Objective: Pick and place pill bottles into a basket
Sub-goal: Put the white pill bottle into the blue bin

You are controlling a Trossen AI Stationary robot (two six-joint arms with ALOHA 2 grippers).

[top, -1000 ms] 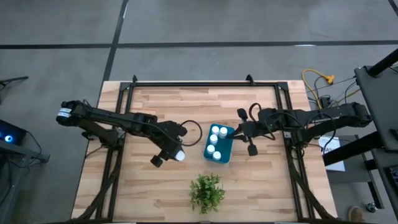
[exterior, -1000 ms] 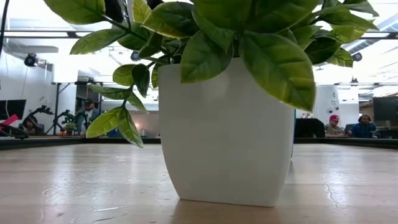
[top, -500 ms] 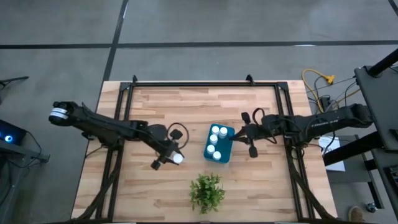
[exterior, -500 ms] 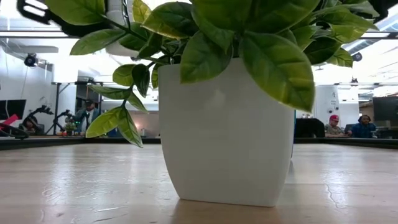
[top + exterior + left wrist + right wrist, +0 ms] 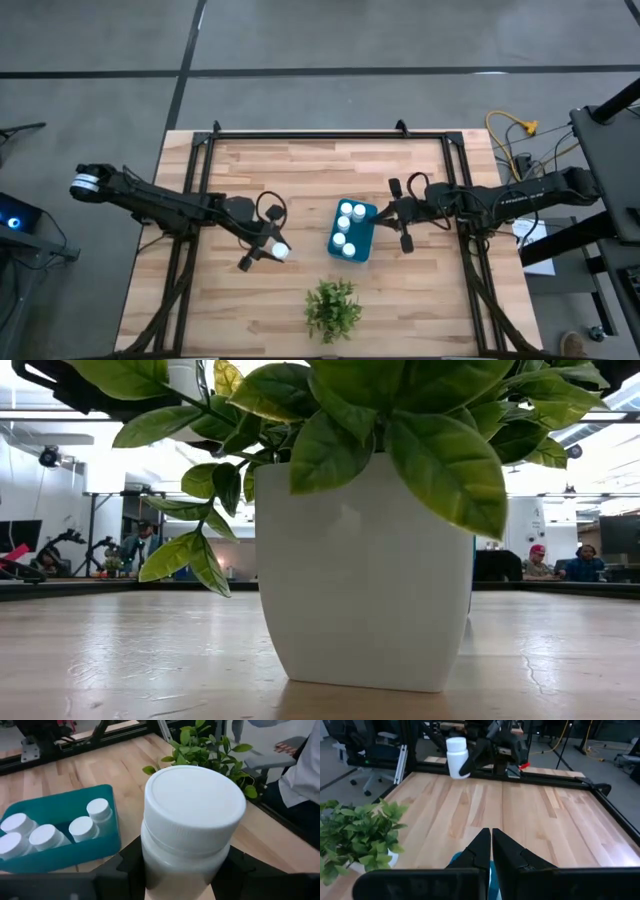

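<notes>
Left hand (image 5: 262,256): we are clamping a smooth white cylindrical pill bottle (image 5: 192,827).
Right hand (image 5: 397,215): we are keeping fingers together beside the teal basket (image 5: 363,237).

— What lies around the left gripper (image 5: 262,256)?
— It is clamped on a bottle (image 5: 281,252) above the worktop (image 5: 300,170). The basket (image 5: 365,244) lies just beyond it, toward the right gripper (image 5: 402,222), with five bottles (image 5: 345,226) standing in it.
— And the plant (image 5: 331,308)?
— Nearer the worktop's front edge, off to the side of the held bottle and apart from the basket.
— The right gripper?
— Just beside the basket's far side, fingers together.
</notes>
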